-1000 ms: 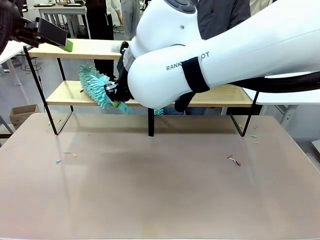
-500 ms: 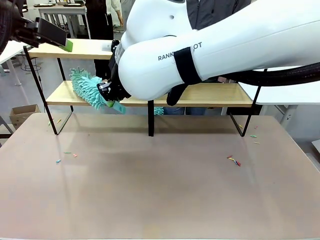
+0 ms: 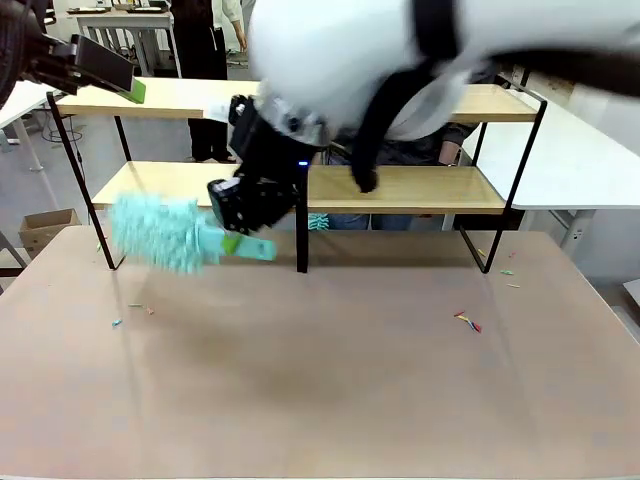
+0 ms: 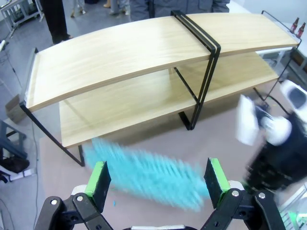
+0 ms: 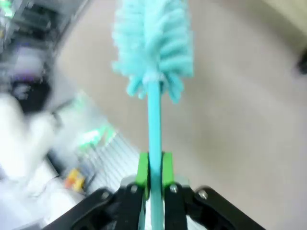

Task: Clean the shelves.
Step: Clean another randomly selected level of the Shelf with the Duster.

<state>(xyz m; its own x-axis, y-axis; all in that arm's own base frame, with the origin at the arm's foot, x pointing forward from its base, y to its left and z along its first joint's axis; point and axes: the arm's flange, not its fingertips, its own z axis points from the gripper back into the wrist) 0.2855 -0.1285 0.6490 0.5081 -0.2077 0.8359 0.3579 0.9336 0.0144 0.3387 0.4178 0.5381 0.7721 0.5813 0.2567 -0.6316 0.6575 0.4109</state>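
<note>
since the earlier pictures the teal duster [image 3: 160, 232] has left the lower board of the shelves [image 3: 400, 187] and now hangs blurred over the beige tabletop [image 3: 330, 380], just in front of the rack's left end, and the right arm's big white body has lifted higher in the front view, uncovering more of both boards. the right gripper [image 3: 240, 215] sits in front of the lower board near the central black upright [image 3: 301, 235], its green pads pinched tight on the duster's thin handle; in the right wrist view the handle runs straight up from between the pads [image 5: 142, 168] to the fluffy head [image 5: 153, 45], with the tabletop behind it. the left gripper [image 3: 108, 72] is held high at the upper left, beside the left end of the top board, with its jaws spread and nothing between them; in the left wrist view its two green pads [image 4: 99, 178] stand wide apart and the duster [image 4: 148, 175] shows as a teal smear on the table below them. the shelves stand at the far side of the tabletop, both light wooden boards bare. small coloured scraps [image 3: 467, 321] lie scattered on the tabletop, some to the right and a few [image 3: 133, 313] near the left. a person in dark clothing [image 3: 405, 150] stands behind the rack.
</note>
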